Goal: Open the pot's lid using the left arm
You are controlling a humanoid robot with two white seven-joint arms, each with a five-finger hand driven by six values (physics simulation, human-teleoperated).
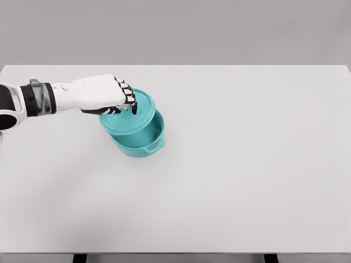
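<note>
Teal lid (pixel 129 116) is off its seat: tilted and shifted up-left of the pot (pixel 143 139), so the right side of the pot's opening shows, inside wall visible. Lid's lower-left edge overhangs the pot rim. Pot stands on the white tabletop (pixel 247 164), left of centre and toward the far half, one side handle (pixel 154 146) facing the camera at lower right. Left robot hand (pixel 122 98) is on top of the lid, fingers (pixel 131 103) curled down and pinching at the lid's centre; the knob itself is hidden under them, so exact contact can't be told. White forearm (pixel 82 96) comes in from the left edge, roughly level, wrist band dark. Faint shadow under pot toward lower left
</note>
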